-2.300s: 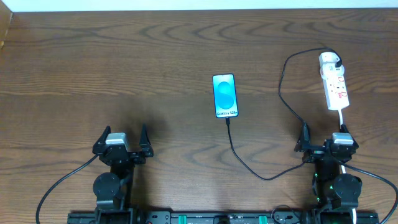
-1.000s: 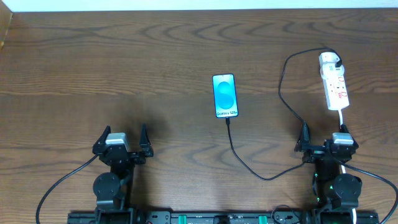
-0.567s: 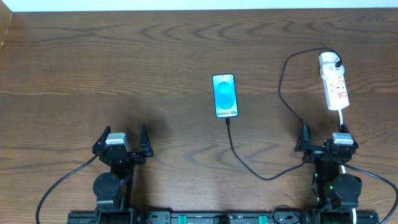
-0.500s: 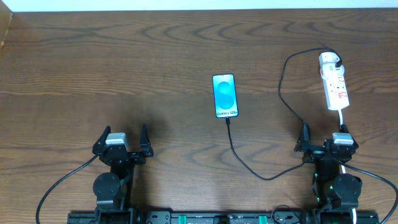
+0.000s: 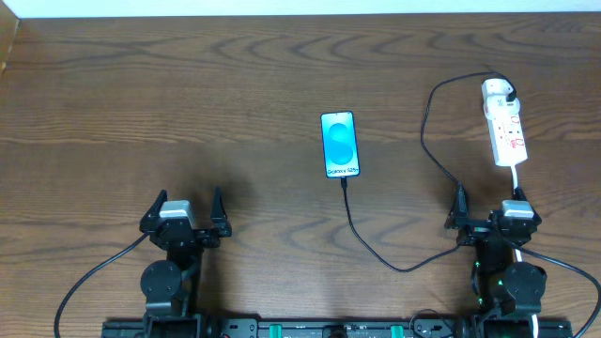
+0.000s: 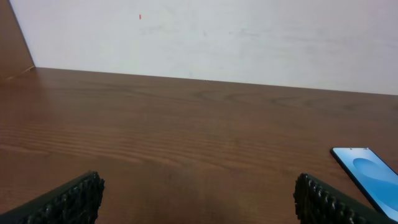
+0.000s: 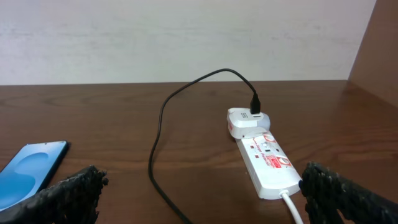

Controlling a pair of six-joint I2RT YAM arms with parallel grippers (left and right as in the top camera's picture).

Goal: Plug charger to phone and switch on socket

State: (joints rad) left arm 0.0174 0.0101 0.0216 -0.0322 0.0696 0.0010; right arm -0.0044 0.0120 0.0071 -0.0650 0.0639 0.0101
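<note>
Overhead: the phone [image 5: 340,145] lies flat around the middle of the tabletop [image 5: 188,94], screen lit cyan. The charger [image 5: 376,249] runs from the phone's near edge, dips toward the tabletop's near edge, then climbs up to the socket [image 5: 505,124] by the right edge. The left gripper [image 5: 185,208] and right gripper [image 5: 488,211] sit at the near edge, both spread wide and holding nothing.

Left wrist: fingers [image 6: 68,202] wide apart, just wood between them, phone off to the right.

Right wrist: fingers [image 7: 68,193] wide apart too. The charger's black plug sits in a white adapter [image 7: 247,121] at the socket's far end.

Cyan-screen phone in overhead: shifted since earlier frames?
No. The black-edged cyan-screen phone keeps the same spot and angle relative to the white elongated power strip.
</note>
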